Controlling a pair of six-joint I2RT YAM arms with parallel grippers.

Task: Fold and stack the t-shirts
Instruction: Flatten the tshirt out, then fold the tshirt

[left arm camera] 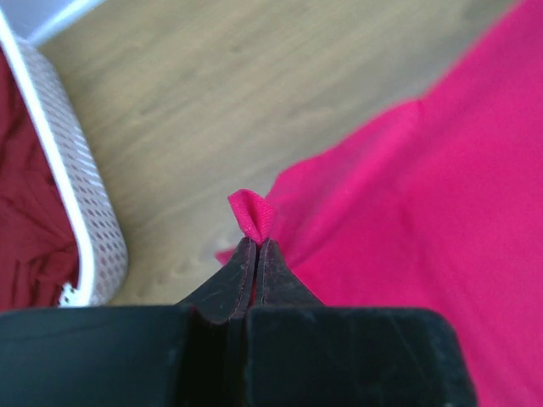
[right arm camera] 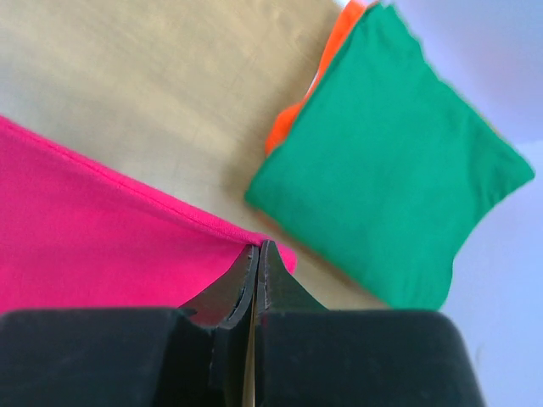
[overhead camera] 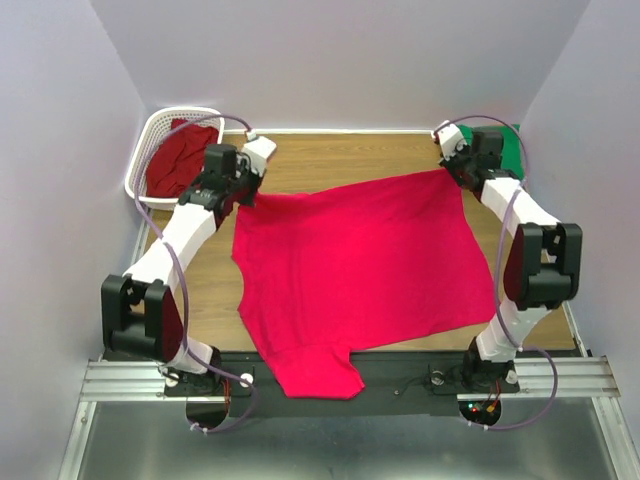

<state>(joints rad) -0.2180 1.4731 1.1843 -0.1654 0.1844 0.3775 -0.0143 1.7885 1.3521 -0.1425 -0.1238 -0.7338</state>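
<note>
Cloth hangs over the near edge of the table (overhead camera: 330, 155) between the two arm bases: we take it for one end of the bright pink-red t-shirt (overhead camera: 360, 270), which lies spread open and mostly flat across the middle of the wood.

Farther back, at the shirt's far left corner, we find the left gripper (overhead camera: 250, 196). In its wrist view the left gripper (left arm camera: 256, 242) has its jaws pressed together with no gap, and a small fold of the pink-red cloth (left arm camera: 407, 220) sticks up from between the tips. At the far right corner sits the right gripper (overhead camera: 452, 168). Its wrist view shows the right gripper (right arm camera: 257, 248) closed just as tightly, pinching the hemmed edge of the same shirt (right arm camera: 93, 229) right at the corner. So we see both grippers clamped on the one shirt, one on each far corner.

Beyond the left gripper, in the far left corner, stands the white lattice basket (overhead camera: 150, 140) with the crimson t-shirt (overhead camera: 185, 160) bunched inside it. Beyond the right gripper, we see the green t-shirt (right arm camera: 390, 170) lying folded on top of the orange t-shirt (right arm camera: 297, 119), whose edge peeks out along one side. The stack lies near the pinched corner but apart from it.
</note>
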